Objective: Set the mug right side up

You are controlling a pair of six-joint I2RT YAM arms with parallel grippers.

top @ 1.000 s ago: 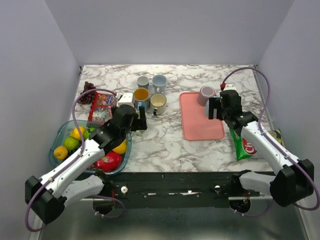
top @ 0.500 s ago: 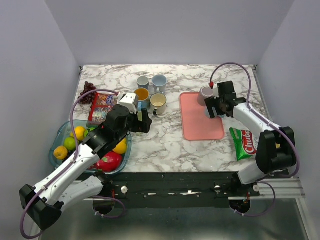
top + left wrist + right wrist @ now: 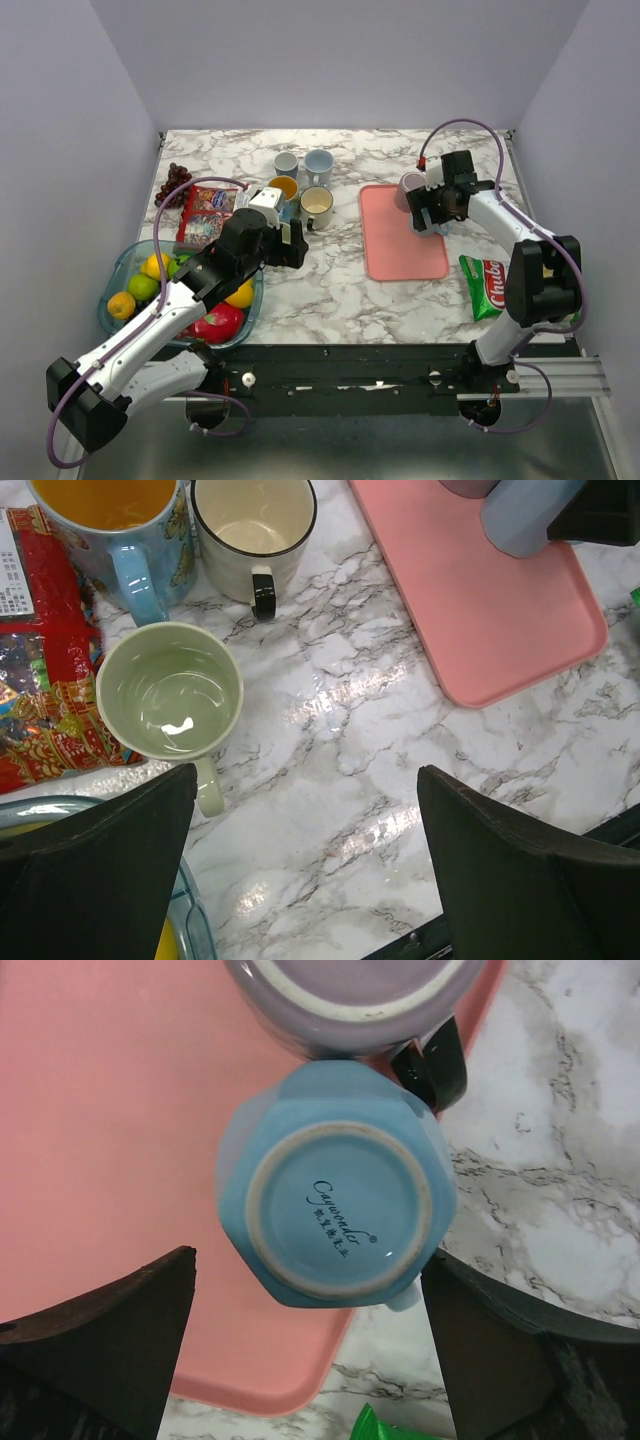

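A light blue mug (image 3: 338,1210) stands upside down at the right edge of the pink tray (image 3: 120,1160), its printed base facing up. It also shows in the left wrist view (image 3: 525,520). My right gripper (image 3: 310,1290) is open and straddles it from above, a finger on each side, not touching. In the top view the right gripper (image 3: 432,212) covers it. A purple mug (image 3: 340,1000) with a black handle stands just behind it, also visible in the top view (image 3: 409,187). My left gripper (image 3: 310,810) is open and empty above bare marble, shown in the top view (image 3: 290,246).
A green mug (image 3: 170,690), a cream mug (image 3: 253,520) and a blue mug with a yellow inside (image 3: 110,510) stand upright by the left gripper. Two more mugs (image 3: 303,162) are behind them. There are also a fruit bowl (image 3: 112,290), snack packets (image 3: 205,215), grapes (image 3: 176,180) and a green chip bag (image 3: 487,285).
My right gripper has come down over the blue mug. My left arm has shifted a little to the right.
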